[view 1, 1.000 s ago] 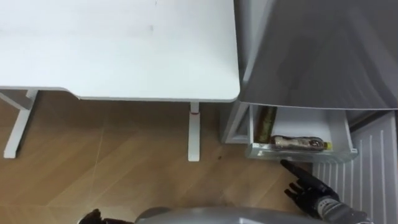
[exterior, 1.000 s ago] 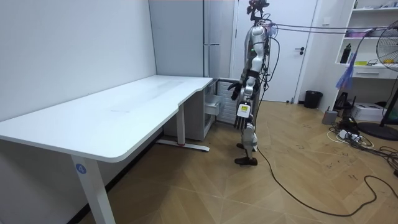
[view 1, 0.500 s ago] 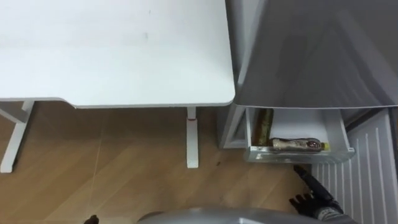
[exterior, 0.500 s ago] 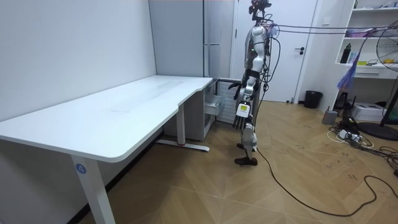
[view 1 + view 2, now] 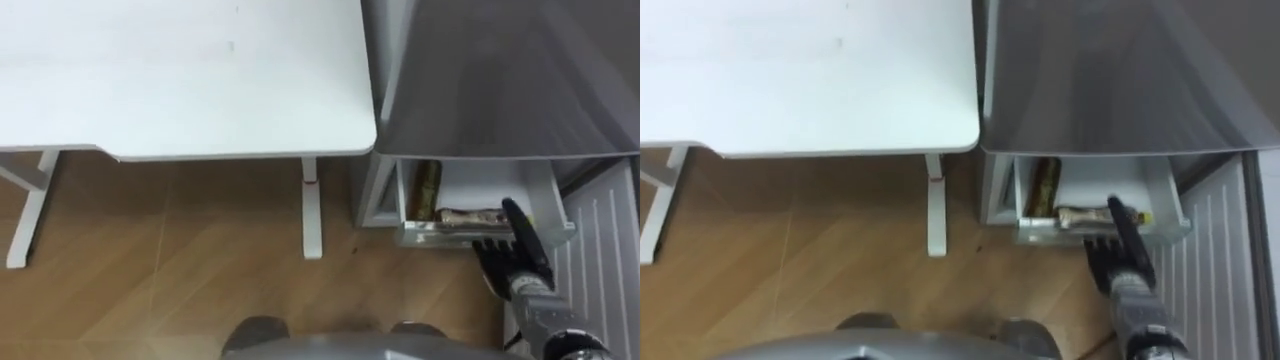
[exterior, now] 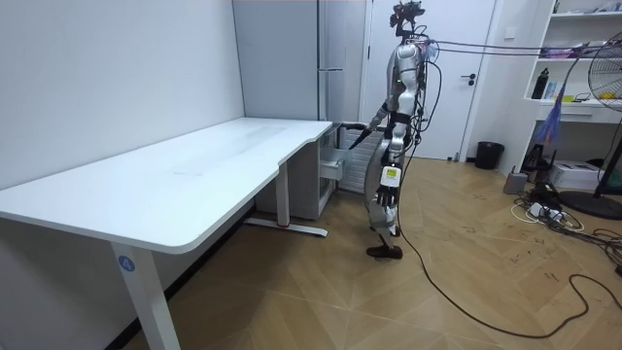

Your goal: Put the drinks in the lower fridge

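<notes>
Robot is seen standing at the grey fridge, beside the end of the white bench. The lower fridge drawer is pulled out. The open door's ribbed inner panel is seen to the right.

Two drinks are already in the drawer. One bottle is laid on its side along the front wall. A second, brownish bottle is set further back at the drawer's left side; whether it is upright or lying cannot be told.

The right hand is stretched out at the drawer's front right corner. Its fingers are held straight and spread, and nothing is gripped. The tips are seen over the front rim, just beside the lying bottle's cap end; contact cannot be confirmed. The left hand is hung at the robot's side in the room view; it is open.

Loading is judged done or nearly so, and a flat push on the drawer front is probably called for next.

The bottles are judged stiff, smooth, fairly heavy if full, and likely to roll. If one must be shifted, it is best wrapped round mid-body, across its length, not at the narrow neck.
</notes>
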`<state>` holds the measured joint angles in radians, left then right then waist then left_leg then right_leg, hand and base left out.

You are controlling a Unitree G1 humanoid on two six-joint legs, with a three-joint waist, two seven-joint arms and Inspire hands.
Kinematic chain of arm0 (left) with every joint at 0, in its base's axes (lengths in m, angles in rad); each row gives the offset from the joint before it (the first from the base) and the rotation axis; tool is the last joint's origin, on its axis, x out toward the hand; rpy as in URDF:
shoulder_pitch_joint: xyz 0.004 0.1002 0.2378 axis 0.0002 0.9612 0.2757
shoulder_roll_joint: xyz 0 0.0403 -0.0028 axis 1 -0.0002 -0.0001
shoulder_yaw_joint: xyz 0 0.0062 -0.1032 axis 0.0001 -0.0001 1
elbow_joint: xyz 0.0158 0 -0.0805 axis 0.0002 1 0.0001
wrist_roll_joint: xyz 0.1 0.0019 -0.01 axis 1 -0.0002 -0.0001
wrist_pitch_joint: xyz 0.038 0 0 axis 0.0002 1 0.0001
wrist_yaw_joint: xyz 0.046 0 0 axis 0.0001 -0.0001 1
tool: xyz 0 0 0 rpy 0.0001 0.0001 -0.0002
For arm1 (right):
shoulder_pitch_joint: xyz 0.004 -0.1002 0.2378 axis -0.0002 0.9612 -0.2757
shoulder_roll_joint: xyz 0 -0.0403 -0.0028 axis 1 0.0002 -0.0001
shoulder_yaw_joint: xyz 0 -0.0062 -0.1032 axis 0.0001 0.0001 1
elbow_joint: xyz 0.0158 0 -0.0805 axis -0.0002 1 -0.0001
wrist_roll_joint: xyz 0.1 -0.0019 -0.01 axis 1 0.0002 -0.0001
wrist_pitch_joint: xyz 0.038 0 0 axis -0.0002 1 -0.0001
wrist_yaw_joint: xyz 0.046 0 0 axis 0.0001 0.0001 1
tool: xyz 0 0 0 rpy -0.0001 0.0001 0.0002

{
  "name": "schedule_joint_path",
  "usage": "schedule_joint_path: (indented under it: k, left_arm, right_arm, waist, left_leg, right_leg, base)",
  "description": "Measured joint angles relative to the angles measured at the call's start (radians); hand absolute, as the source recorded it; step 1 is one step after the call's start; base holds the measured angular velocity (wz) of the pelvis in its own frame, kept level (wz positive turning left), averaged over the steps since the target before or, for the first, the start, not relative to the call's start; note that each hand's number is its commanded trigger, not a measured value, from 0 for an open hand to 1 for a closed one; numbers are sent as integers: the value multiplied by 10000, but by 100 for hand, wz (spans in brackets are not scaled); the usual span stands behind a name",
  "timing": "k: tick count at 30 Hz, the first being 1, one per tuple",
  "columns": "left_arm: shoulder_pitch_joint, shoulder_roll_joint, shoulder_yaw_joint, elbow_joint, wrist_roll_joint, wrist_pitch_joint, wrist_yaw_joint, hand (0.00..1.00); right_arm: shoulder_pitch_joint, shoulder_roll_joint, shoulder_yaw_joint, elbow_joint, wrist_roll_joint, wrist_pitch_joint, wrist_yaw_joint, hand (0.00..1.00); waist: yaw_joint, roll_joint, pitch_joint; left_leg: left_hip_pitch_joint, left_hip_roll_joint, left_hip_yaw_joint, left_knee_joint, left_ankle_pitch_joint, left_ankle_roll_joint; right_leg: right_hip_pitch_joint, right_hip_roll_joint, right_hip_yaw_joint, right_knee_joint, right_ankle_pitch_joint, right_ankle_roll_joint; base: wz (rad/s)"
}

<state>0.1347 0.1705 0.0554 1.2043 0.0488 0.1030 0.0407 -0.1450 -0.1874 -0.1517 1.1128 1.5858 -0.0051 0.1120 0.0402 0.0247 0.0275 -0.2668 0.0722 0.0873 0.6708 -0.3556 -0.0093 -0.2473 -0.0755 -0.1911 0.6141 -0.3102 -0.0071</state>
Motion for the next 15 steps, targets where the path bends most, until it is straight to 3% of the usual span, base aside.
schedule_joint_path:
  k: [3,5,10,15]
  left_arm:
    - [-1057,138,-24,359,-401,-27,54,0]
    - [-1470,183,-79,456,-729,-107,163,0]
    - [-1467,407,-700,414,-1357,-224,191,0]
    - [-1447,538,-1390,341,-1349,-164,168,0]
  right_arm:
    - [-863,3,-3,224,29,-39,280,0]
    - [-1304,2,-1,548,34,-37,489,0]
    - [-1594,-122,-1,803,211,-26,877,0]
    - [-2063,-619,8,802,234,-87,1120,0]
  waist:
    - [168,-130,106]
    - [229,-201,143]
    - [380,-270,73]
    - [543,-251,51]
  left_leg:
    - [-1587,-189,-111,1224,-338,110]
    - [-2390,-260,-237,1954,-541,115]
    - [-3913,-349,-517,3048,-573,56]
    - [-5571,-410,-663,3946,-514,37]
  right_leg:
    - [-1738,-385,30,1699,-598,-90]
    - [-2564,-476,132,2586,-906,-90]
    - [-3908,-576,256,3680,-1105,-180]
    - [-5462,-663,251,4555,-1068,-284]
  base:
    - [20]
    - [26]
    - [19]
    - [13]
